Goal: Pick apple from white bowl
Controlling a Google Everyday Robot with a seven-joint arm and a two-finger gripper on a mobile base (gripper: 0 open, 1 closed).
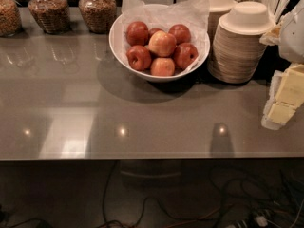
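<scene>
The white bowl [117,49] stands at the back middle of the grey table, lined with crinkled white paper. Several red and yellow apples [162,43] are piled in it. One reddish-yellow apple lies on top at the centre, and another one [162,67] lies at the front. My gripper [285,98], white with pale yellow pads, comes in at the right edge of the view. It is over the table's right side, well to the right of the bowl and nearer than it. It holds nothing that I can see.
Two stacks of tan paper bowls [237,46] stand right next to the white bowl on its right. Three glass jars [97,8] of grains line the back left. White utensils [275,1] stand at the back right. The table's front edge [142,156] runs across; cables lie on the floor below.
</scene>
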